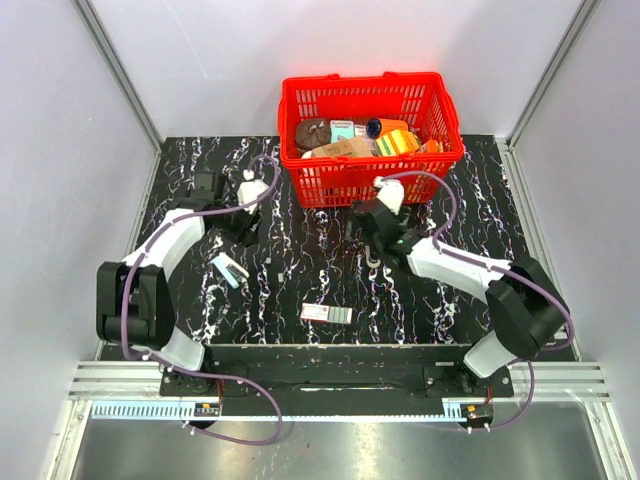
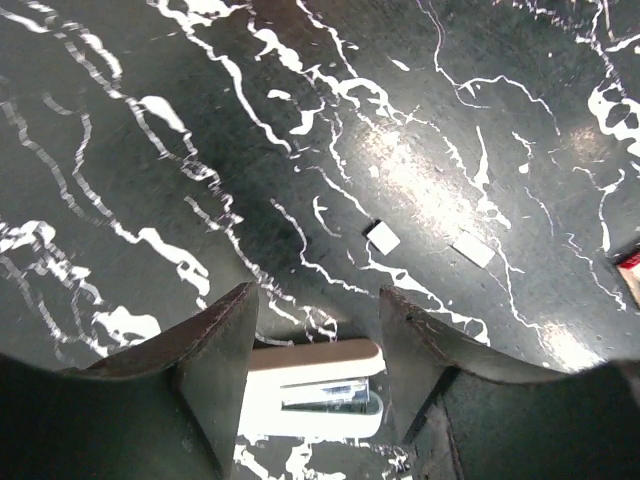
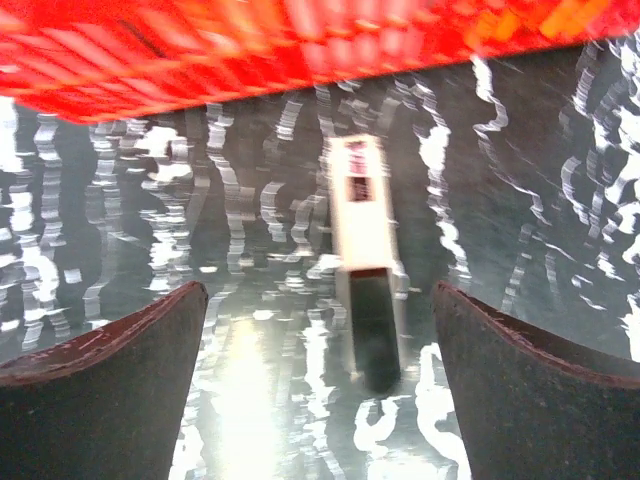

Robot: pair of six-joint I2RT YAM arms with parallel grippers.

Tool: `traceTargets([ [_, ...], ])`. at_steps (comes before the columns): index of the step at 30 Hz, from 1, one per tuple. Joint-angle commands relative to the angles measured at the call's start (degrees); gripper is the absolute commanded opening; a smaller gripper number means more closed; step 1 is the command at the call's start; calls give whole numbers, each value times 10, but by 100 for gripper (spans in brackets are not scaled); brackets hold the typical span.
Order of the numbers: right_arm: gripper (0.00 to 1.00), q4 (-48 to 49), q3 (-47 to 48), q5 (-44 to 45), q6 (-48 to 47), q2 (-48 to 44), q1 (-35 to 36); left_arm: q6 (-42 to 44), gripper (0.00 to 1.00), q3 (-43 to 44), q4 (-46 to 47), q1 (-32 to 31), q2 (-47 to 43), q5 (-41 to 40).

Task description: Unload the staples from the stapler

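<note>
The white stapler [image 1: 230, 270] lies on the black marbled table at the left. In the left wrist view the stapler [image 2: 315, 390] shows low between my left fingers, with a shiny metal strip in its channel; I cannot tell whether that is the staples. My left gripper [image 1: 245, 222] [image 2: 315, 295] is open and empty just beyond the stapler. My right gripper [image 1: 372, 240] [image 3: 320, 290] is open and empty in front of the red basket [image 1: 370, 120], over a blurred long white-and-dark object [image 3: 362, 260] on the table.
The basket [image 3: 250, 50] holds several packets and fills the back middle. A flat red-and-white box [image 1: 327, 314] lies near the front middle. Two small white squares [image 2: 382, 237] lie on the table ahead of my left gripper. Grey walls stand on both sides.
</note>
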Motion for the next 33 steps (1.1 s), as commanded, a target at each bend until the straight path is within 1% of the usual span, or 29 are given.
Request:
traceTargets([
  [1, 99, -115, 145, 94, 22, 47, 103, -16, 57, 22, -33, 35, -71, 61],
  [2, 99, -139, 184, 97, 31, 70, 118, -16, 57, 16, -34, 43, -84, 61],
  [5, 99, -216, 299, 52, 69, 168, 145, -16, 58, 8, -48, 77, -119, 86],
  [8, 99, -278, 415, 18, 103, 253, 162, -21, 58, 7, -68, 128, -147, 118],
  [12, 99, -305, 536, 2, 117, 344, 190, -19, 59, -2, -86, 169, -174, 123],
  [15, 100, -331, 615, -1, 140, 397, 203, -12, 59, -20, -90, 179, -198, 104],
  [17, 99, -346, 649, -9, 151, 429, 208, -9, 59, -35, -89, 180, -213, 90],
  [22, 91, -372, 704, -20, 174, 483, 215, -5, 59, -58, -83, 182, -238, 70],
  [27, 78, -399, 742, -23, 186, 526, 220, -9, 59, -72, -73, 183, -247, 63],
  [29, 75, -409, 751, -22, 188, 538, 220, -10, 59, -72, -71, 183, -246, 63],
  [33, 63, -419, 765, -25, 188, 556, 220, -13, 59, -75, -66, 183, -245, 63],
])
